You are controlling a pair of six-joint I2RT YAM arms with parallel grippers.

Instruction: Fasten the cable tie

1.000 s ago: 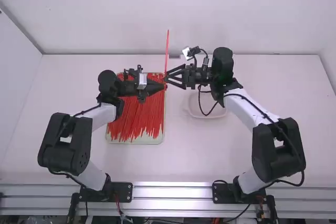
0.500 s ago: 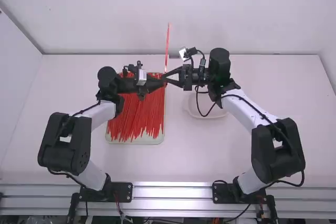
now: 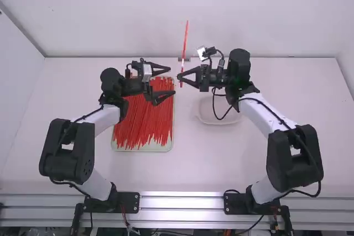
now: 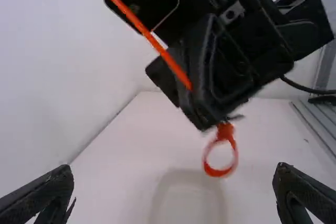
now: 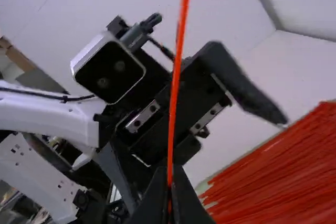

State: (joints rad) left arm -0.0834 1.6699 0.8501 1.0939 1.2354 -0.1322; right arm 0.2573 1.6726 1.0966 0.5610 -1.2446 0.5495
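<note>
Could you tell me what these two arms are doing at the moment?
The right gripper is shut on a red cable tie, held off the table with its long tail pointing up. In the left wrist view, the tie's other end forms a small closed loop, so it looks fastened. The left gripper is open, facing the tie, above a tray of loose red ties.

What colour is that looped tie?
Orange-red; the looped plastic cable tie shows best in the left wrist view.

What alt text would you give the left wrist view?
The right arm's black jaws grip a thin red plastic cable tie, its small closed loop hanging under them and its long tail slanting away. A white table lies beyond.
</note>
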